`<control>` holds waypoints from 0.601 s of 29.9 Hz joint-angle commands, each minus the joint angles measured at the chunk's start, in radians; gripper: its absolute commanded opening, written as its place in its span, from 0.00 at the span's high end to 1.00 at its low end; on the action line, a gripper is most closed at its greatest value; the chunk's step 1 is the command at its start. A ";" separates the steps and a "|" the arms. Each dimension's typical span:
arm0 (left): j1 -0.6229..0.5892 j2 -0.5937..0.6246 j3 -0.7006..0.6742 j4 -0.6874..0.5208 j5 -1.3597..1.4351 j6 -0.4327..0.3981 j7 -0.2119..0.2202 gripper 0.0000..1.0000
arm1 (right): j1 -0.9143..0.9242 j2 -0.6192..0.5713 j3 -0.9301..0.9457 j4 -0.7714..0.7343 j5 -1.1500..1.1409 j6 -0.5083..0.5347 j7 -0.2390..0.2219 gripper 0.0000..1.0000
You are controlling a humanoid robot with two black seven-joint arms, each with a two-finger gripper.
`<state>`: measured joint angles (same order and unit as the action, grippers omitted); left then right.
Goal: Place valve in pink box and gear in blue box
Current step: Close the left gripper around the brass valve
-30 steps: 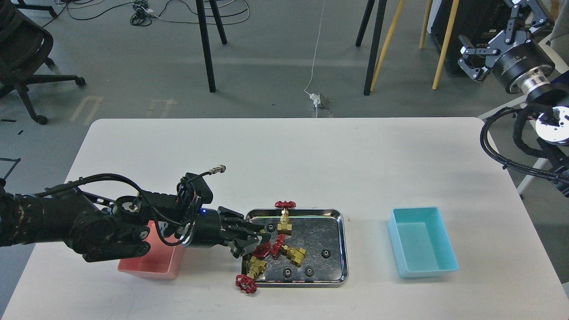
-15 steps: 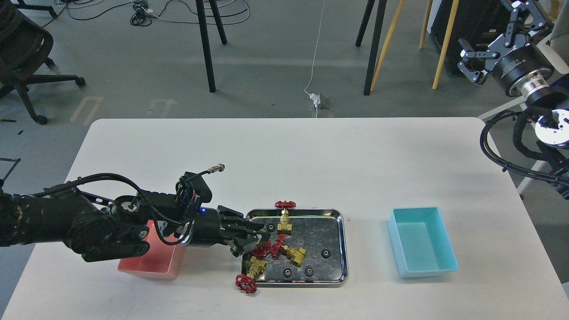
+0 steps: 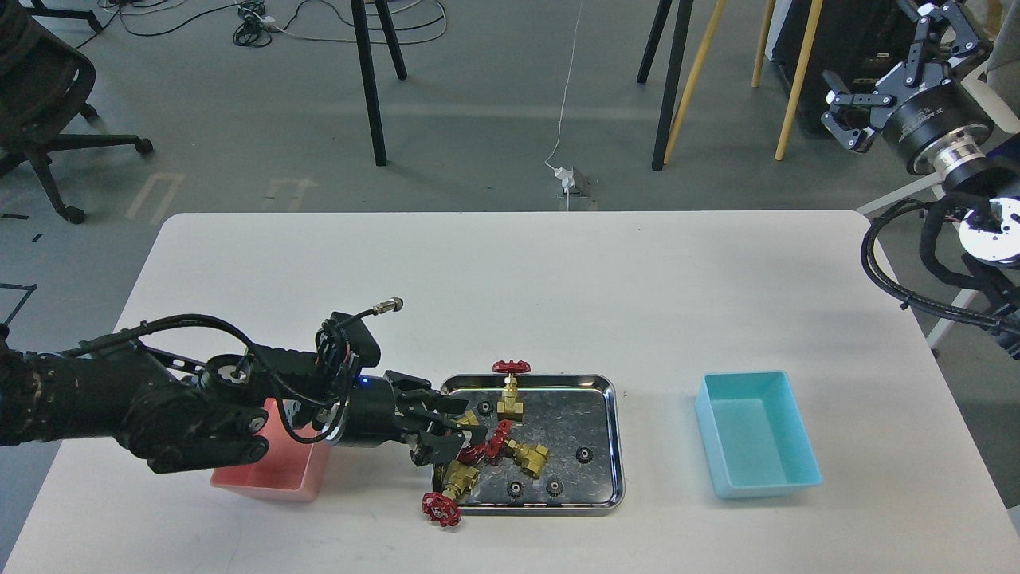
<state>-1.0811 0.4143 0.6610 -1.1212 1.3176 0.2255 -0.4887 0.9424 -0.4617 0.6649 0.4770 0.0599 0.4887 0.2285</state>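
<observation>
— Fingers of the left arm (image 3: 456, 441) sit at the left end of the steel tray (image 3: 613, 434), part-open around a valve (image 3: 478, 448), or so it looks; its red handwheel shows between the dark tips and a bit of brass peeks out just above them.

— Lifted yet?

— I can't tell. The hand's low over the tray, right beside a second valve (image 3: 526, 454). A third valve (image 3: 511, 391) stands upright at the tray's far rim, and a fourth (image 3: 448, 490) hangs over the near-left corner, its handwheel out over the tabletop (image 3: 510, 287).

— And the gears?

— Several small black ones lie in the tray, for instance one gear (image 3: 584, 454) toward the right side. None looks touched.

— Boxes?

— Pink box (image 3: 267, 474) is just left of the tray, mostly hidden under the arm; the part I see holds nothing. Blue box (image 3: 757, 438) stands well apart on the right, empty.

— So progress?

— Early, I'd judge: nothing delivered, first valve still at the left hand. The right arm's fingers (image 3: 872, 96) are raised off beyond the tabletop, spread apart and holding nothing.
</observation>
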 commanded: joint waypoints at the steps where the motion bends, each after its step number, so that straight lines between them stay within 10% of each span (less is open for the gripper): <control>1: 0.012 -0.002 0.000 0.000 0.002 0.000 0.000 0.43 | -0.002 0.000 0.001 0.000 0.000 0.000 0.000 0.01; 18: 0.020 -0.003 0.000 0.026 0.002 0.000 0.000 0.79 | -0.004 -0.005 0.001 0.000 0.000 0.000 0.000 0.01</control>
<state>-1.0616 0.4112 0.6604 -1.0967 1.3190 0.2263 -0.4897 0.9403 -0.4645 0.6658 0.4775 0.0598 0.4887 0.2291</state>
